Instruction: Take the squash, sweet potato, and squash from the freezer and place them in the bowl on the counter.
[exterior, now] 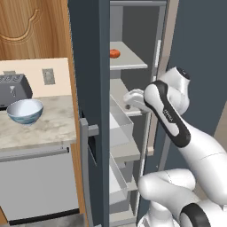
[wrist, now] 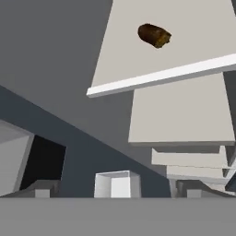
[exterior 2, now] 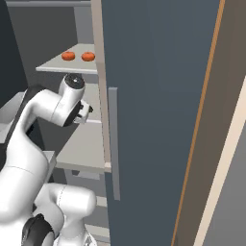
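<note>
The robot's white arm [exterior: 177, 133] is closest, reaching into the open freezer [exterior: 91, 66]. Its fingers [wrist: 113, 193] are spread wide and hold nothing. They sit low at the edge of the hand view. A brown sweet potato [wrist: 154, 35] lies alone on a pale shelf [wrist: 184, 60], well apart from the fingers. Two orange-red tomatoes [exterior 2: 68, 55] sit side by side on a higher shelf. The bowl [exterior: 25, 111] stands on the worktop [exterior: 44, 126], just beside a grey toaster [exterior: 13, 88].

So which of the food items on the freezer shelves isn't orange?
The brown oblong one, lying alone on its pale shelf in the hand view. The two round items sit side by side and are orange-red.
</note>
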You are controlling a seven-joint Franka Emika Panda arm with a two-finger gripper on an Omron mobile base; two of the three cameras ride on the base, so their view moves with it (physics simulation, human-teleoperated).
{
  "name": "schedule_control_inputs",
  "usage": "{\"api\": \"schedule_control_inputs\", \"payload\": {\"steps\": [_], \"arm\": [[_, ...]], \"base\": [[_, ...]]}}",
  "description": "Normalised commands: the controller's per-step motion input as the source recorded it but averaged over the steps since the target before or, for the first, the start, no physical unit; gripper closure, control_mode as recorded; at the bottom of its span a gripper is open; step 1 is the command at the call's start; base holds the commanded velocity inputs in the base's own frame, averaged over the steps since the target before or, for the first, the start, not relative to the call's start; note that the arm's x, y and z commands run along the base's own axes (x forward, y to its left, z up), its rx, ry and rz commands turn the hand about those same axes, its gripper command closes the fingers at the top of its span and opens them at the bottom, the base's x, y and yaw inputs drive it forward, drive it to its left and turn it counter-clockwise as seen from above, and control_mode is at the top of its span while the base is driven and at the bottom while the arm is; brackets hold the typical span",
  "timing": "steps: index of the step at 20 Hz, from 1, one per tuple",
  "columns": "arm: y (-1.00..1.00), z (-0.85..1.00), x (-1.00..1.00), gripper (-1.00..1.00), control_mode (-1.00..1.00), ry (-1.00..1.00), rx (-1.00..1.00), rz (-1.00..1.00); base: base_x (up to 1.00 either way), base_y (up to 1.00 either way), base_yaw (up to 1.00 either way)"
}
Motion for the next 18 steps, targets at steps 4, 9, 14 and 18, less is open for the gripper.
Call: {"api": "schedule_control_inputs", "payload": {"steps": [4, 9, 14, 18], "arm": [[0.19, -0.04, 0.12, -1.0, -1.0, 0.03, 0.05, 0.08], [0.24, -0.14, 0.0, -1.0, -1.0, 0.03, 0.05, 0.19], [0.31, -0.12, 0.0, -1.0, -1.0, 0.02, 0.06, 0.22], [0.34, -0.09, 0.0, -1.0, -1.0, 0.03, 0.06, 0.21]], "base": [[0.0, 0.0, 0.0], [0.0, 0.0, 0.0], [0.0, 0.0, 0.0], [0.0, 0.0, 0.0]]}}
